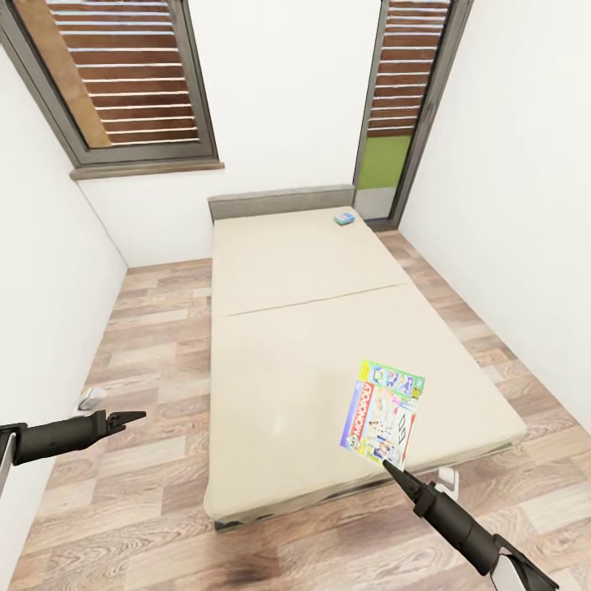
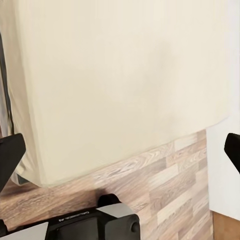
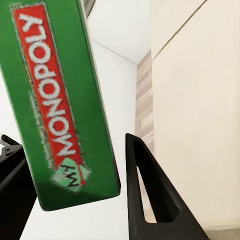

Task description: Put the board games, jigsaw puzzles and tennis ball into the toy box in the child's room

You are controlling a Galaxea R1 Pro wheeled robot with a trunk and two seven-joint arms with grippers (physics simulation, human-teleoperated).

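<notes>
Clamped by its edge between the right gripper (image 1: 392, 465) fingers, green-blue printed Monopoly board game box (image 1: 382, 409) lifted over the cream mattress bed (image 1: 279, 345), ready for carrying; smaller blue game box (image 1: 345, 218) waiting near the bed's head; left gripper (image 1: 131, 419) spread wide, empty, beside the bed.

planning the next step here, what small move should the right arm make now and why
Probably lift the Monopoly board game a little higher and draw it back off the bed. The right gripper looks shut on the box's near edge, holding it tilted up over the mattress's near right part. The toy box isn't in sight, so carrying comes next. A small blue box waits near the headboard.
</notes>
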